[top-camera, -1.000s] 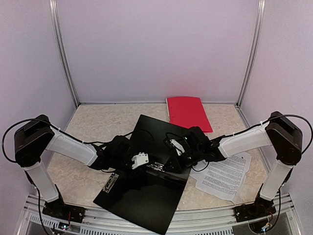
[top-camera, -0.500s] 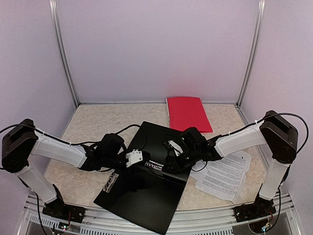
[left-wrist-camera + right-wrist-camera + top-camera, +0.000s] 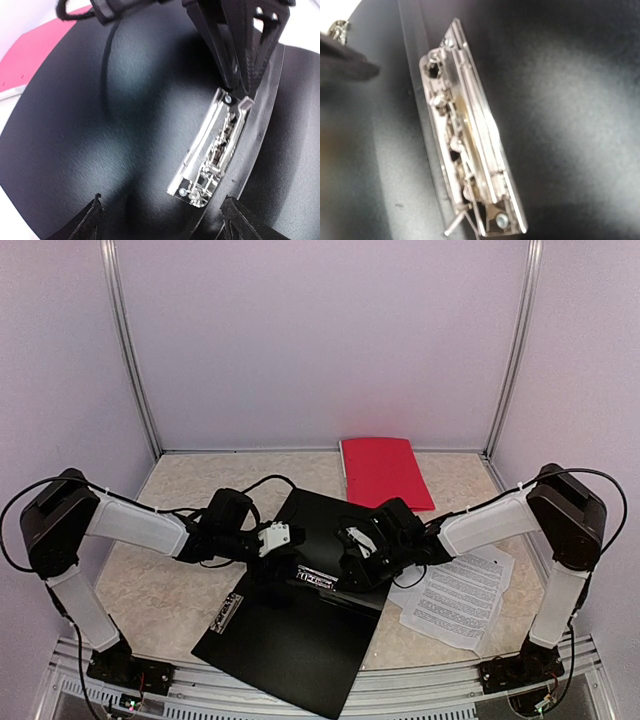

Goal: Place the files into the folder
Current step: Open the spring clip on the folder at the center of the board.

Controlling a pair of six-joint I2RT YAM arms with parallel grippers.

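**Files.** The files [image 3: 455, 602] are white printed sheets lying loose and flat on the table [image 3: 170, 510]. They sit well apart from both sets of jaws, on the outer side of the right gripper [image 3: 235, 86] and partly beneath that arm's forearm. No sheet is in the folder and none is held.

**Folder.** The black folder [image 3: 290, 640] lies open and flat, directly under both grippers. Its metal clip [image 3: 210, 155] runs along the spine fold, just ahead of the left gripper [image 3: 160, 212] and with its far end at the right gripper's tips. A second, red folder [image 3: 385, 470] lies beyond both grippers at the back, untouched.

**Jaws.**
- Left: wide apart and empty, with one fingertip on each side of the clip's near end and above the cover.
- Right: narrow, with the tips drawn close together at the clip's far end. The views do not show whether they pinch part of the clip.

**Step in hand.** Judged from this layout, the folder is being prepared: work is on the clip, and loading has not begun.

**Next move.** The clip must stand released before any sheet goes under it. One gripper then has to travel out to the sheets. Thin paper lying flat gives little edge to pinch, so a sheet probably has to be slid or lifted at an edge first.
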